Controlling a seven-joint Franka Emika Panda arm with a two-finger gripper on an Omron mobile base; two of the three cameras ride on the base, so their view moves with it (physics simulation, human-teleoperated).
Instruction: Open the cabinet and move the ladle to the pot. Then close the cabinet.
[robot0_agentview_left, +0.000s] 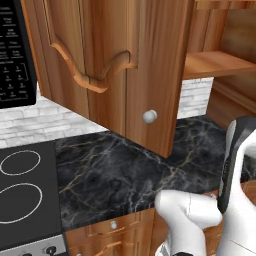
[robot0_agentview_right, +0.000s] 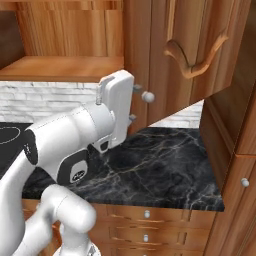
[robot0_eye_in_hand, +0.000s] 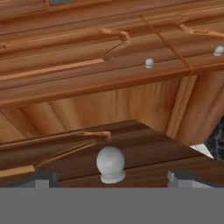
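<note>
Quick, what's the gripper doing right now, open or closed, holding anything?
Gripper: open, holding nothing; its fingers flank the cabinet door's knob without closing on it.

cabinet top: the reddish-brown wooden wall cabinet (robot0_agentview_left: 115, 60) with its arch-moulded door runs off the upper edge in both base views.
microwave: the black microwave panel (robot0_agentview_left: 15, 55) is cut by the left edge; its key labels are too small to read.
pincer: its fingertips (robot0_eye_in_hand: 43, 178) barely clear the hand view's bottom.
</note>
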